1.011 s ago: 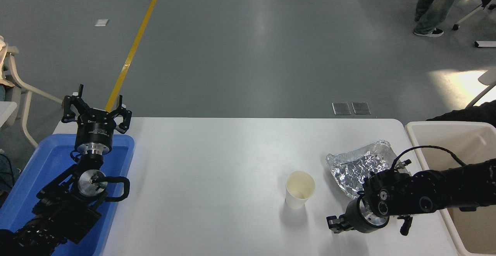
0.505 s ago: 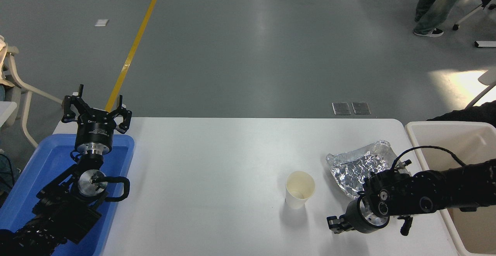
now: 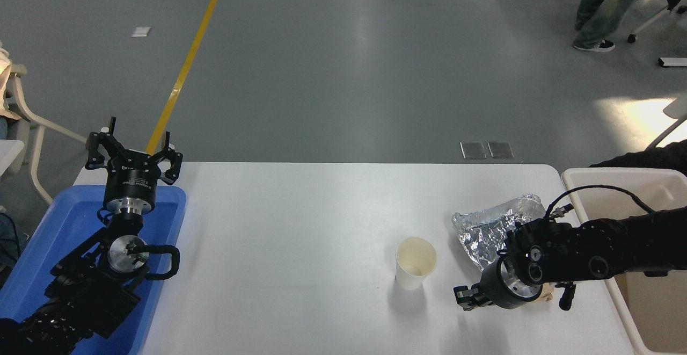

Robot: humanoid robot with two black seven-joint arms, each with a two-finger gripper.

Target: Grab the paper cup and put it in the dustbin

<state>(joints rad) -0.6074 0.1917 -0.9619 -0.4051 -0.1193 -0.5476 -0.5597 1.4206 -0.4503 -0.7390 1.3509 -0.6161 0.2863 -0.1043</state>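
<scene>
My right gripper (image 3: pixel 465 298) hangs low over the desk (image 3: pixel 300 226), arm reaching leftward, just right of the upright paper cup (image 3: pixel 415 262). Its jaws are closed. My left gripper (image 3: pixel 131 153) is parked with jaws spread, empty.

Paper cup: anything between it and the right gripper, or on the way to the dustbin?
Nothing lies between the right gripper and the paper cup, only bare table. Toward the dustbin, the crumpled foil tray sits on the table between them, so the cup probably needs lifting over it.

Both arms were matte black, built of blocky segments with round silver metal collars at the wrists. The left end effector (image 3: pixel 131 153) had skeletal black fingers above a cylindrical body with small white lettering. A thin black cable looped over the right arm behind the right end effector (image 3: pixel 466 297).
</scene>
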